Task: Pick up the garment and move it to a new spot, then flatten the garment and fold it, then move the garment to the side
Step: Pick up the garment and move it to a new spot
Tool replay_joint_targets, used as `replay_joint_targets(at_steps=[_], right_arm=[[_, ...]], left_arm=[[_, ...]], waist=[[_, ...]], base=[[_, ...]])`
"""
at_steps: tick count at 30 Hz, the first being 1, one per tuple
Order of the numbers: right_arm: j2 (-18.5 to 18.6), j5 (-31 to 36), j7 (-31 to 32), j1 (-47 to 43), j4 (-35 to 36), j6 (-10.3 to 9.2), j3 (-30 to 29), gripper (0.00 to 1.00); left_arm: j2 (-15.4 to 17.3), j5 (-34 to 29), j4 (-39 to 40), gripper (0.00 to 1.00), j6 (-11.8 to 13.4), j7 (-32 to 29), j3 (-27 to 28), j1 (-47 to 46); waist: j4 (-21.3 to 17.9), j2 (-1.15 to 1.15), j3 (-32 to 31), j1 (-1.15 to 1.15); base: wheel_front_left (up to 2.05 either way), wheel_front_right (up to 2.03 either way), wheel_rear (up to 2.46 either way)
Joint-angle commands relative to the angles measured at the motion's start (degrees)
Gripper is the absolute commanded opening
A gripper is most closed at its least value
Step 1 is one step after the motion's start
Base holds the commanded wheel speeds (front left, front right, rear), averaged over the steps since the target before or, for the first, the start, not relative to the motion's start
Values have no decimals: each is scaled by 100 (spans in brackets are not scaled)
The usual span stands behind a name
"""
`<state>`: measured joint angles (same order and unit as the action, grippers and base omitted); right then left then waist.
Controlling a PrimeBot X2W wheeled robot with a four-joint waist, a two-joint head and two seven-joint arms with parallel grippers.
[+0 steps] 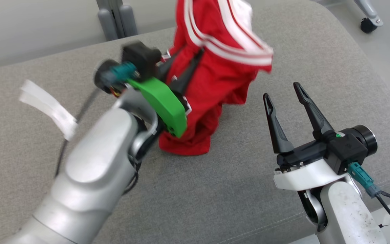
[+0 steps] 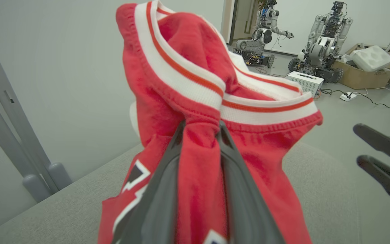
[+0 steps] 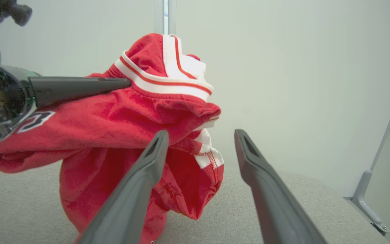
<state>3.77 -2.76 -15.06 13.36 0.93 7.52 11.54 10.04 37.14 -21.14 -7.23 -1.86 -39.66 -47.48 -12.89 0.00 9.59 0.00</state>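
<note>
Red garment [image 1: 222,74], trimmed with white bands carrying a thin red stripe, is held up off the grey padded surface [image 1: 300,51] towards its far middle. A bunched fold of the cloth just below the striped trim is clamped between the two dark fingers of the left gripper [image 2: 200,126], which are drawn part-way together on it. From that pinch the trimmed edge is flopped over to the right, while the rest of the cloth is hung down on the near side; its lowest fold appears to be touching the padding. A white-edged black patch is seen on the cloth close to the left fingers.

A green plate [image 1: 164,101] is mounted on the left wrist, and a white strip [image 1: 47,108], blurred, is seen on the cable at the left of the arm.

The right gripper [image 1: 281,90] is placed to the right of the garment and nearer, apart from it, with its fingers pointing away and spread wide; nothing is held between them.

Beyond the far edge of the padding, grey frame posts [image 1: 117,20] are seen at the left and a caster wheel [image 1: 367,24] at the far right. In the left wrist view, other robots [image 2: 323,44], a white case [image 2: 305,81] and a cardboard box [image 2: 357,76] are seen on the floor far off.
</note>
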Motion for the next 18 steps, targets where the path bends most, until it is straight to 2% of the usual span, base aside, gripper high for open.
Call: replay_joint_targets(at_steps=[1, 5, 10, 11, 12, 15, 18], right_arm=[[-32, -22, -18, -20, 26, -6, -42, 100], [-48, -35, -18, 39, 63, -6, -90, 100], [-56, -31, -18, 111, 59, -6, -53, 100], [-60, -30, -18, 111, 46, -6, -36, 100], [-61, -26, -18, 107, 35, -6, -31, 100], [-60, -6, -18, 69, -15, -6, -4, 100], [-55, 9, -18, -10, -60, -6, 4, 100]], left_arm=[[-70, -246, -181, 0, -4, 246, -143, 58], [-418, -604, -1038, 0, -9, 821, -638, 233], [-668, -739, -1901, 0, 36, 1401, -961, 202], [-687, -715, -2020, 33, 42, 1481, -1008, 193], [-695, -702, -2087, 100, 49, 1533, -1050, 171], [-714, -571, -1985, 100, 68, 1672, -1203, 168], [-710, -485, -1726, 100, 232, 1710, -1271, 247]], waist=[[-4, 0, 218, 0], [36, 0, 451, 0], [86, 0, 594, 0], [100, 0, 601, 0], [118, 0, 598, 0], [193, 0, 519, 0], [280, 0, 375, 0]], base=[[0, 0, 0], [0, 0, 0], [0, 0, 0], [0, 0, 0], [0, 0, 0], [0, 0, 0], [0, 0, 0]])
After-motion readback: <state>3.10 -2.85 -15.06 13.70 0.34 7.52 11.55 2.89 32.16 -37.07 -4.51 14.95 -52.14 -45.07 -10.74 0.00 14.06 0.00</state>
